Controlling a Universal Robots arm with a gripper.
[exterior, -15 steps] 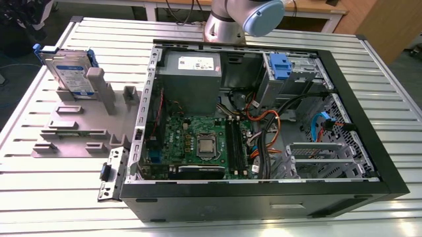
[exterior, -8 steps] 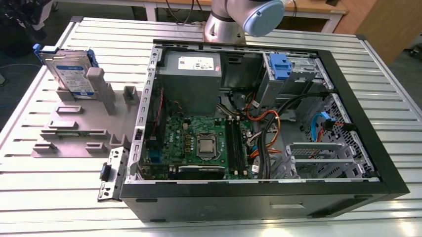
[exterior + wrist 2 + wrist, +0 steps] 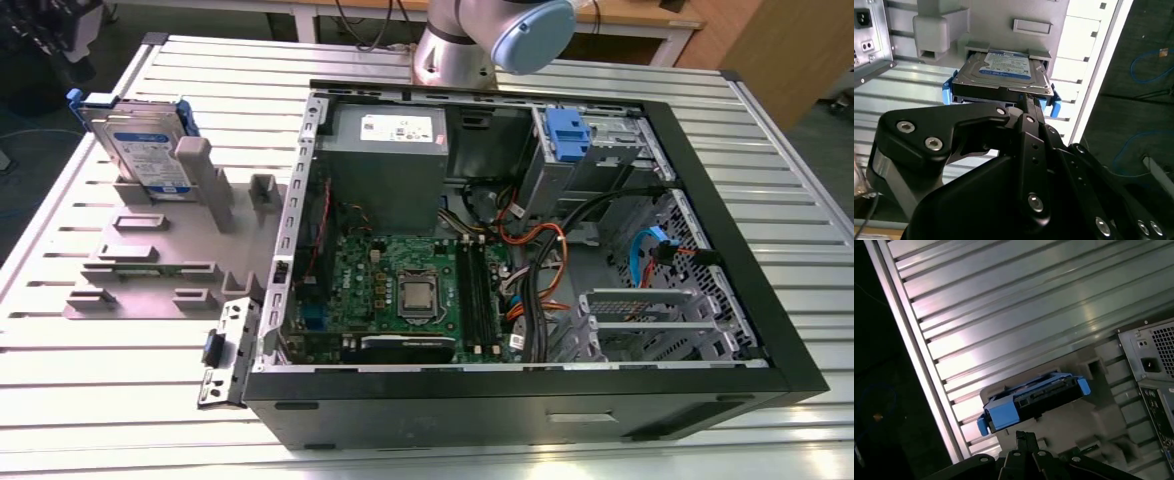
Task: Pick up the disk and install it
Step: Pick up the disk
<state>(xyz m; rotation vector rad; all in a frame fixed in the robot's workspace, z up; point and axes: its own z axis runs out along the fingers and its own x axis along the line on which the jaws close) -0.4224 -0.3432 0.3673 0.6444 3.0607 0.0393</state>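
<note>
The black gripper has its two fingers drawn together with nothing between them, the tips poised close to the near edge of the disk; whether they touch it cannot be told. In the first wrist view the same closed tips point at the disk from its narrow connector side. In the exterior view the disk stands on edge in a slot of a grey plastic holder, on the ribbed metal table, towards the exterior view's left and well apart from the drive bays of the open computer case. It looks rigid and dense for its size, with smooth metal faces likely to slip and innards likely to suffer from knocks. The firmest hold seems to be across the two broad flat faces near the exposed edge. The blue side rails are plastic and probably flex. The disk carries a white-and-blue label whose small print cannot be made out. A white printed sticker sits on the grey metal box inside the case, also unreadable.
</note>
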